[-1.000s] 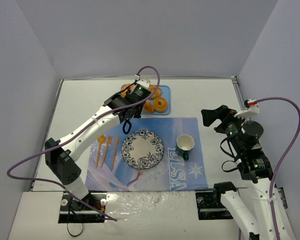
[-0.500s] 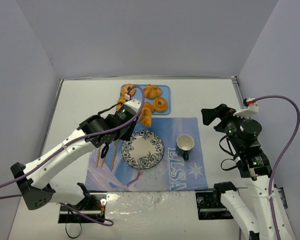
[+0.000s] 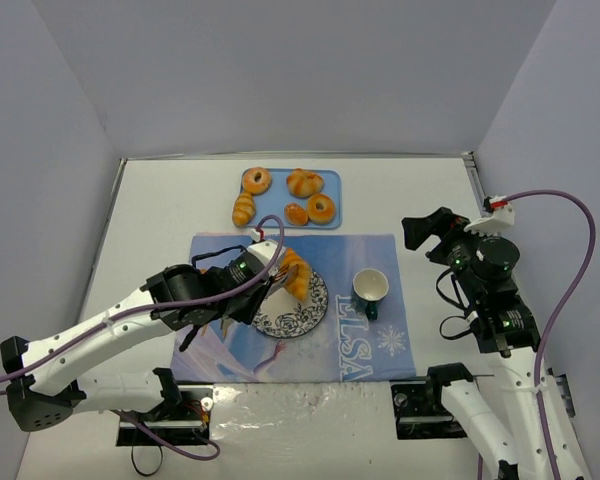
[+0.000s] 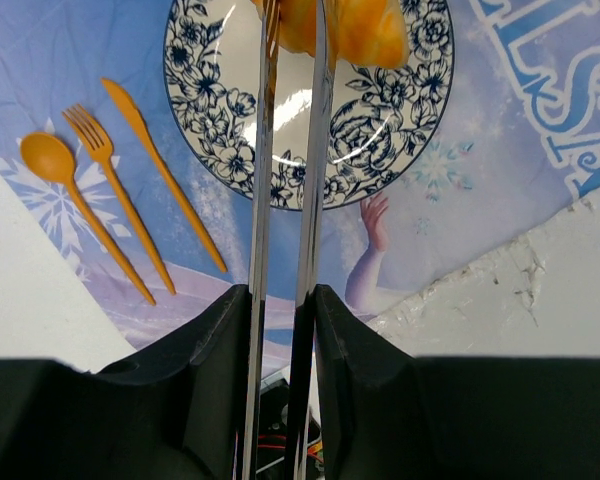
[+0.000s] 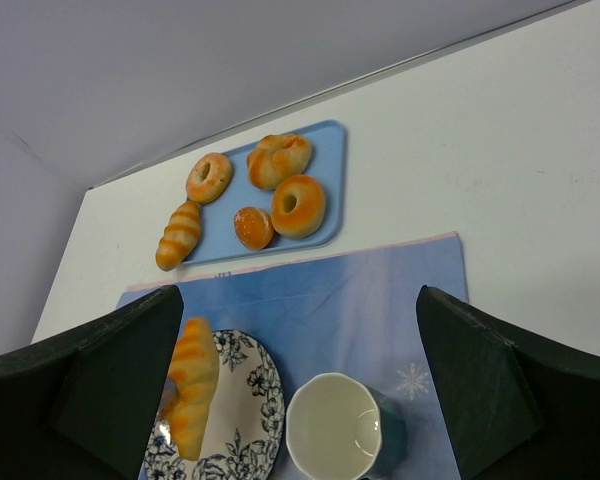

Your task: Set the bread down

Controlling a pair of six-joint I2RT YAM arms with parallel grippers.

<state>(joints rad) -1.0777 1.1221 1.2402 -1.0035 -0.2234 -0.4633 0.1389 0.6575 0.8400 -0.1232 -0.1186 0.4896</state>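
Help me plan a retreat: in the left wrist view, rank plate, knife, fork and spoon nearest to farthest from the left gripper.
1. plate: directly under the left gripper, which holds the bread.
2. knife: beside the plate's rim.
3. fork: next out from the knife.
4. spoon: outermost.

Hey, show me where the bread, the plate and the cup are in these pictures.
the bread (image 3: 296, 272), top external view, middle of its ridged golden body.
the plate (image 4: 205, 130), left wrist view, flower-patterned rim on its left side.
the cup (image 5: 342, 428), right wrist view, pale inside of its bowl.
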